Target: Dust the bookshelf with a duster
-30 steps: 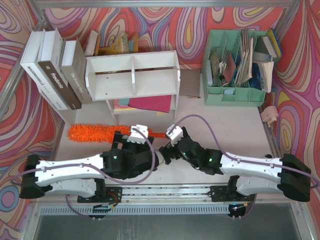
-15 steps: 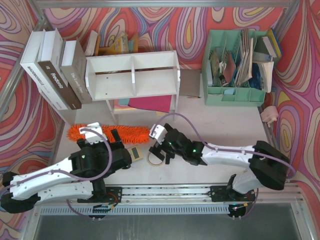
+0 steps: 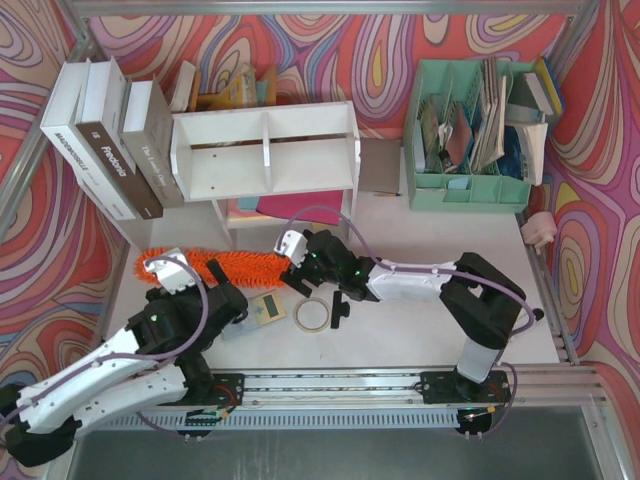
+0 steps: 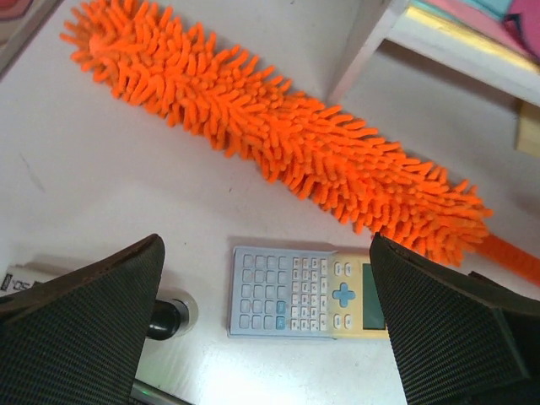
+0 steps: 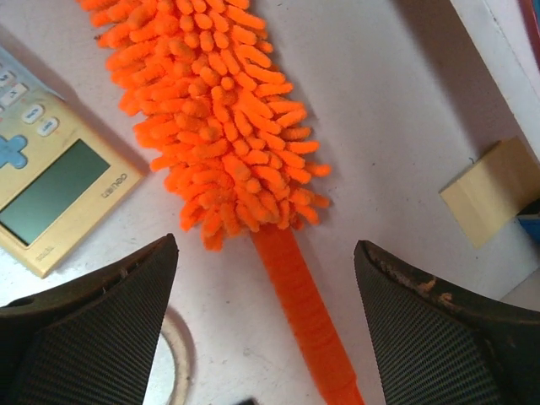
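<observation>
We record the duster (image 4: 278, 139) bright orange throughout; the bookshelf (image 3: 265, 125) white; the calculator (image 4: 308, 291) pale blue and cream; the paper organizer (image 3: 465, 190) mint green; the backdrop (image 3: 350, 50) swirled red, pink and purple.

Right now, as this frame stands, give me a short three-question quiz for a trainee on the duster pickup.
1. True or false: the right pincer is shut on the duster.
2. What lies beside the duster? A calculator; B mug; C scissors.
3. Fill in: the duster lies on the table in front of the ____.
Key: 1 false, the right pincer stands open, one finger either side of the duster; 2 A; 3 bookshelf.
</observation>
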You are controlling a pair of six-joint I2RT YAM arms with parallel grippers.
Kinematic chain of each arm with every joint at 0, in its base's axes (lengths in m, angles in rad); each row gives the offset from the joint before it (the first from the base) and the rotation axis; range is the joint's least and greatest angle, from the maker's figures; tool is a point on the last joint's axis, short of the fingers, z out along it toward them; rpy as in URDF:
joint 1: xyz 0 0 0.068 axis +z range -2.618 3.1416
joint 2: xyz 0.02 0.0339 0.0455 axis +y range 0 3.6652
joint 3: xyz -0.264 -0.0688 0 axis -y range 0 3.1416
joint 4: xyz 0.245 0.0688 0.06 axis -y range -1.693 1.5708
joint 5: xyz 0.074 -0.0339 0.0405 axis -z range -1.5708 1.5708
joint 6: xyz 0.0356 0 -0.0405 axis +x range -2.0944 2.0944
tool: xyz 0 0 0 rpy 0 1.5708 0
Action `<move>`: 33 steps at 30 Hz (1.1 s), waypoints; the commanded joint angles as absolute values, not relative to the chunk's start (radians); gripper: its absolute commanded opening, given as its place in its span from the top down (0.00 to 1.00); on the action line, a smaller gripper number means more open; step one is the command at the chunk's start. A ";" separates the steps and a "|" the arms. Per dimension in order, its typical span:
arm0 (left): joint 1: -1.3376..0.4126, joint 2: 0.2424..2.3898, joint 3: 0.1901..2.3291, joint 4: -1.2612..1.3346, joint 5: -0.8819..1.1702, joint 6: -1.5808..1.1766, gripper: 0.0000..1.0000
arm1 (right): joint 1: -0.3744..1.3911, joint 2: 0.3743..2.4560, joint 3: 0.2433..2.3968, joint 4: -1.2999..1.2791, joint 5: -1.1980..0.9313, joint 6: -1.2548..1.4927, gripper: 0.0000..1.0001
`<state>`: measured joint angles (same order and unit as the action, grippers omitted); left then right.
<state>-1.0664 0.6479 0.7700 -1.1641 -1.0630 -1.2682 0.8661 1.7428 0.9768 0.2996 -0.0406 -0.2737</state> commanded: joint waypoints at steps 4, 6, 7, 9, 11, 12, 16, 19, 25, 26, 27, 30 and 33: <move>-0.863 0.667 0.686 -0.934 -0.828 -1.088 0.02 | 0.851 1.845 1.093 0.248 -0.136 -0.328 0.24; -0.813 0.672 0.671 -0.918 -0.800 -1.081 0.02 | 0.851 1.876 1.123 0.244 -0.155 -0.330 0.24; -0.789 0.674 0.668 -0.913 -0.786 -1.079 0.02 | 0.850 1.890 1.135 0.245 -0.158 -0.331 0.24; -0.752 0.673 0.659 -0.908 -0.766 -1.078 0.02 | 0.851 1.917 1.153 0.248 -0.159 -0.334 0.23; -0.722 0.666 0.647 -0.901 -0.753 -1.074 0.02 | 0.850 1.942 1.169 0.255 -0.163 -0.332 0.23; -0.713 0.661 0.640 -0.896 -0.749 -1.071 0.02 | 0.850 1.955 1.178 0.257 -0.169 -0.332 0.23; -0.694 0.643 0.628 -0.911 -0.768 -1.103 0.02 | 0.850 2.002 1.208 0.264 -0.172 -0.341 0.23; -0.691 0.615 0.618 -0.923 -0.788 -1.124 0.02 | 0.849 2.024 1.220 0.272 -0.166 -0.350 0.23; -0.686 0.580 0.590 -0.919 -0.794 -1.123 0.02 | 0.847 2.068 1.249 0.268 -0.165 -0.375 0.25; -0.685 0.577 0.587 -0.919 -0.794 -1.124 0.02 | 0.847 2.074 1.252 0.267 -0.165 -0.381 0.26; -0.684 0.577 0.585 -0.921 -0.797 -1.126 0.02 | 0.846 2.081 1.256 0.264 -0.165 -0.385 0.28; -0.683 0.582 0.578 -0.921 -0.798 -1.141 0.02 | 0.846 2.087 1.257 0.262 -0.155 -0.399 0.34; -0.680 0.589 0.575 -0.927 -0.798 -1.165 0.01 | 0.846 2.085 1.256 0.259 -0.145 -0.412 0.42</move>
<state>-0.6865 0.5865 0.5964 -0.9161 -0.7776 -1.1263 0.8505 2.0632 1.2392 0.2684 -0.1581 -0.3782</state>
